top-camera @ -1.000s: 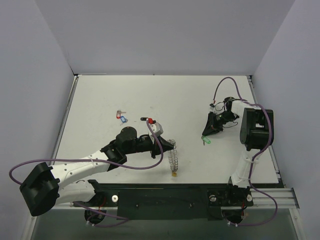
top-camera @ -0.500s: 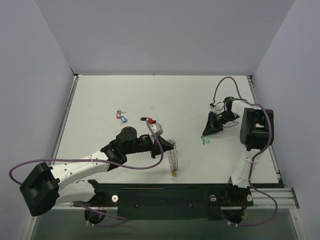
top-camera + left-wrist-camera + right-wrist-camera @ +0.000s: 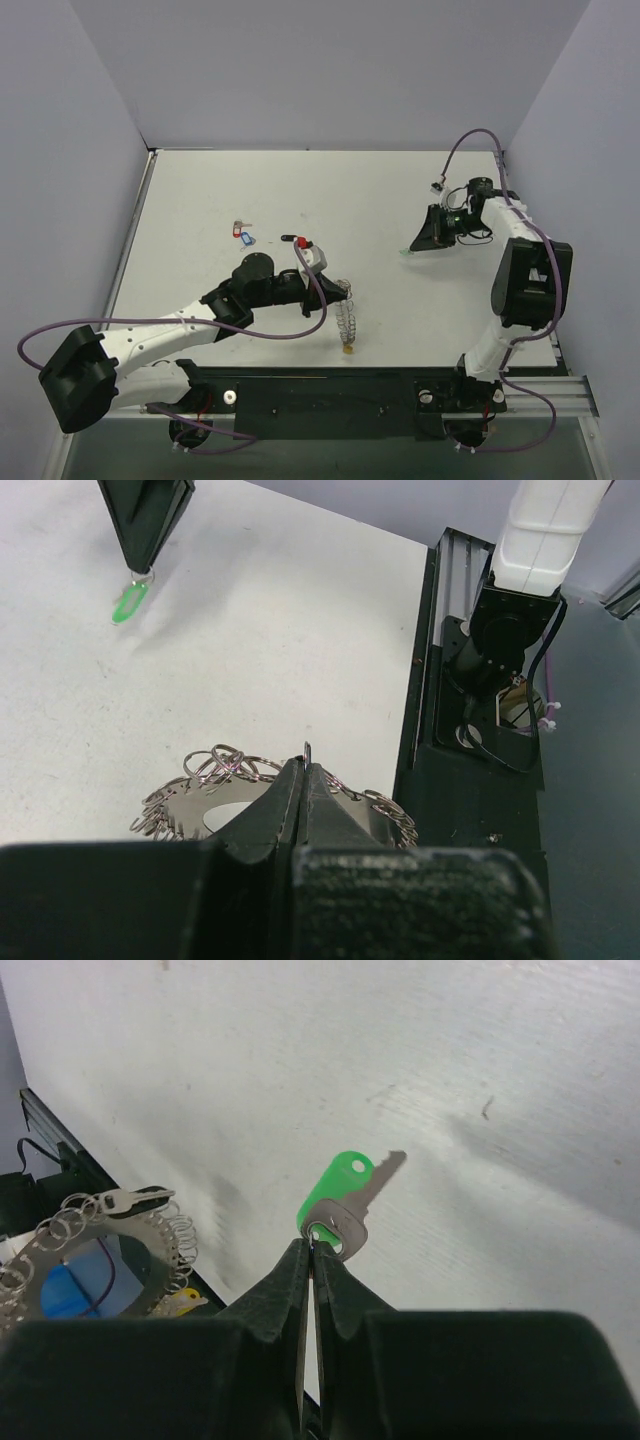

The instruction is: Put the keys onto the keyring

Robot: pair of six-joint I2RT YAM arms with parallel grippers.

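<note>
Right gripper (image 3: pixel 311 1243), green key (image 3: pixel 338 1195); keyring (image 3: pixel 185 808) apart

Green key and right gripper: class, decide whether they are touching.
Touching. In the right wrist view the right gripper is pinched shut on the green key.

A robotics laboratory cell is indicated. A white table (image 3: pixel 330 190) is enclosed by plain grey walls (image 3: pixel 330 70). A left arm (image 3: pixel 150 345) and a right arm (image 3: pixel 525 280) are mounted on an aluminium rail (image 3: pixel 560 385), and purple cables (image 3: pixel 290 335) are left exposed.
</note>
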